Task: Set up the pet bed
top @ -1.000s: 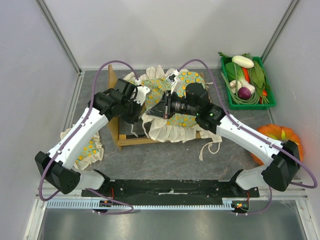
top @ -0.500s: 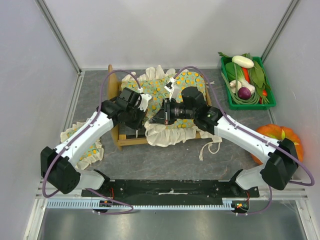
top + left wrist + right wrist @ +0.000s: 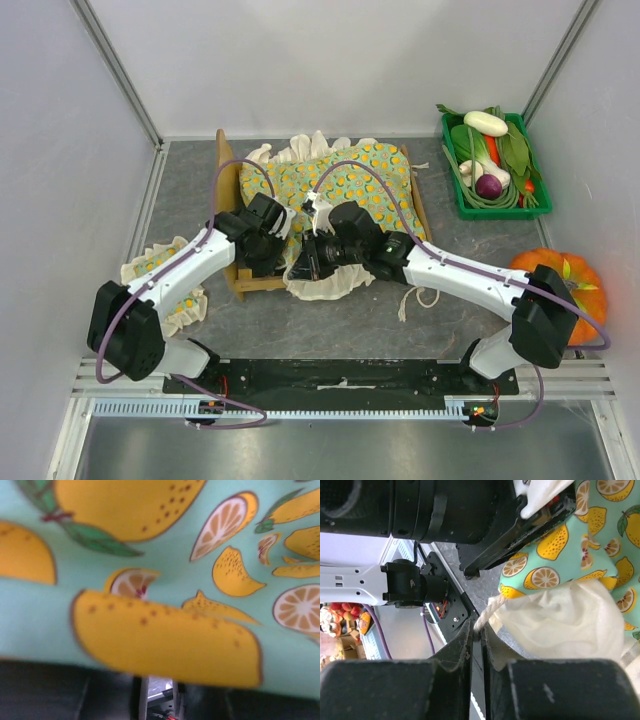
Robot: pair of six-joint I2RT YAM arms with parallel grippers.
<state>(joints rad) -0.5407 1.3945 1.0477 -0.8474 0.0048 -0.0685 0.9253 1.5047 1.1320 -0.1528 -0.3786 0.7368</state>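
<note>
The right gripper, fingers all but together with a thin slit between them, meets the corded edge of the cream frill (whether it pinches the cord cannot be told). The left gripper hangs just beside it; its wrist camera is filled by the citrus-print cushion, so its jaws cannot be judged. The pet bed stands mid-table, arched headboard at the left end, the cushion lying in it and spilling over the near rail. A small matching pillow lies on the grey table near the headboard. A green crate of vegetables and a pumpkin sit well apart at right.
</note>
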